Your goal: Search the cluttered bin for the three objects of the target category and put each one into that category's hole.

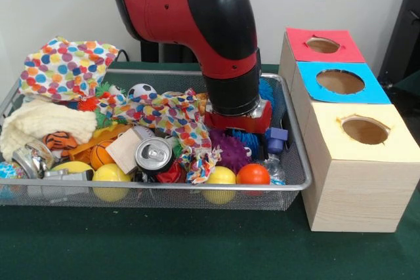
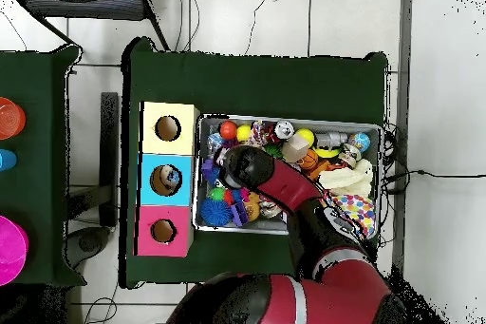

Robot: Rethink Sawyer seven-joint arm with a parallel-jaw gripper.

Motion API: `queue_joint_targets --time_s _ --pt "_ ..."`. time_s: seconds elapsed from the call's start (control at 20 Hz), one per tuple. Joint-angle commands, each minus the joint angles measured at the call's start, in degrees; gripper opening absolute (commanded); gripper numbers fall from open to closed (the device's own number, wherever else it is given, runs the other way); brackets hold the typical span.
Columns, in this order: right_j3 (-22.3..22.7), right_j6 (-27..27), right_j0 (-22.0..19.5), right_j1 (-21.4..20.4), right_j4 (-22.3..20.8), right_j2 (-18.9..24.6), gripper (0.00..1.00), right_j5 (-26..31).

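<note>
A red robot arm reaches down into the bin (image 1: 289, 185), a wire basket heaped with toys. The gripper (image 1: 239, 126) is buried among them; whether its jaws are released or clenched cannot be told. The hole (image 1: 323, 45) lies at two o'clock. Nearby spiky purple ball (image 1: 231, 152) looks soft and light, best squeezed across its middle.

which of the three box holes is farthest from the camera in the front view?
The round hole in the red-topped wooden box. It sits behind the blue-topped box's hole; the yellow-topped box's hole is nearest the camera.
</note>
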Motion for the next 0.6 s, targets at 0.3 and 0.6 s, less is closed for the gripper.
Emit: queue_joint_targets --time_s 0.3,0.6 --pt "3.1 10.4 0.8 -4.6 2.1 4.9 1.0 3.4" --pt "2.7 11.6 2.4 -7.5 2.6 2.4 1.0 6.6"
